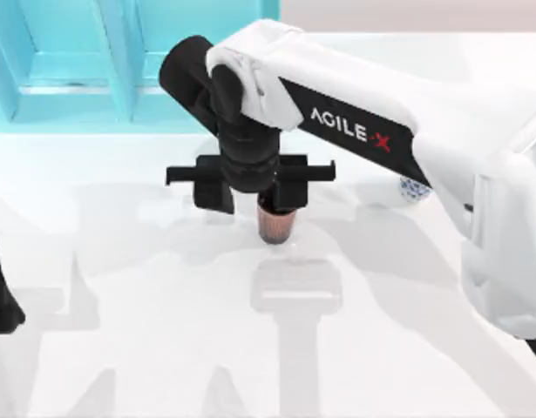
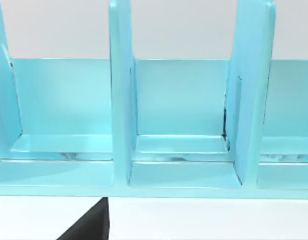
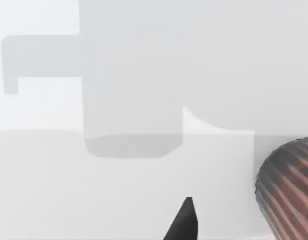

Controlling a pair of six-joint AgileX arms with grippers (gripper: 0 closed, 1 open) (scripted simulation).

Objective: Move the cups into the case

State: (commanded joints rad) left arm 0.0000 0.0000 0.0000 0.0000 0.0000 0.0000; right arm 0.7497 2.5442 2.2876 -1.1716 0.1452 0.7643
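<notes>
My right arm reaches in from the right side of the tabletop [image 1: 145, 348] twd the middle, wrist pointing down, w/ the right pincer [image 1: 250, 198] hanging over the brown cup [image 1: 274, 225]. One dark finger sits at the cup's top; the other finger is off to the cup's left, apart from it. So the pincer looks spread, not pinching anything as far as I can see from above. In the right wrist view the cup's ribbed side [image 3: 289, 192] sits at the frame edge, a dark fingertip [image 3: 184, 222] near it but not touching, and the rest is bare white surface w/ shadows.

Brown cup: upright on the tabletop, about mid-table, in front of the blue case [image 1: 67, 61] and well apart from it. White cup w/ blue pattern [image 1: 413, 188]: right of the brown cup, mostly hidden under my right arm, also on the tabletop and outside the case.

Case stands at the far-left part of the table; the left wrist view looks straight into its compartments [image 2: 179, 115], split by upright dividers.

Left arm parked at the left edge, well away from the brown cup; left pincer [image 1: 2, 296] only partly visible, can't tell its state.
</notes>
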